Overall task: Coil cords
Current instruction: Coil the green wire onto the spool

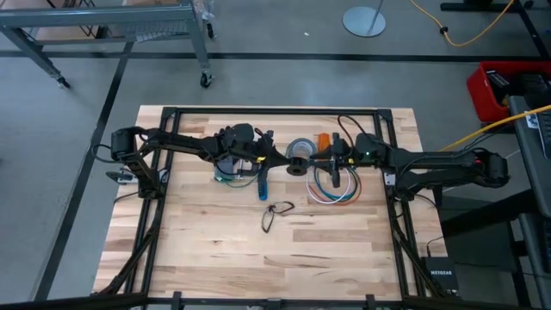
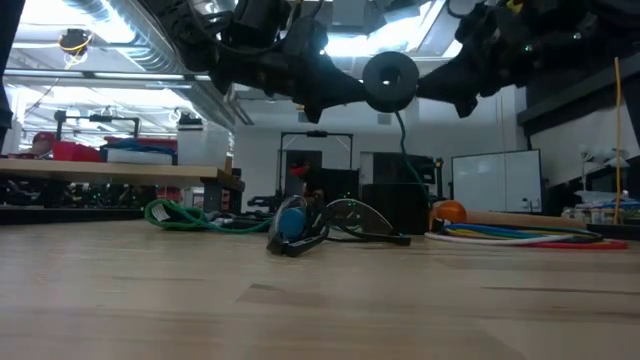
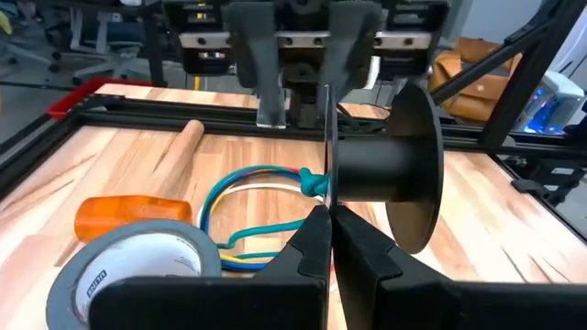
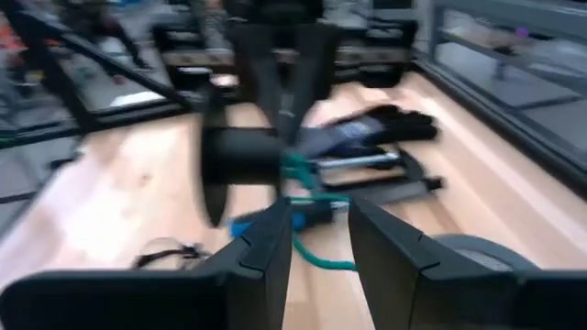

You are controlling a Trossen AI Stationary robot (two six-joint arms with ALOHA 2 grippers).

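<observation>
Wooden tabletop, both arms met mid-table over a black spool (image 3: pixel 381 174) held aloft.

Left gripper (image 3: pixel 328 215) is pinched narrow on the spool's near flange. Right gripper (image 4: pixel 318 218) stands part open, straddling a teal cord (image 4: pixel 298 170) at the spool's hub. The cords (image 1: pixel 333 187) lie flat in a loose ring just below the right gripper, nearer that arm. Spool axis runs front to back. Grey tape roll (image 1: pixel 298 147) sits beside.
</observation>
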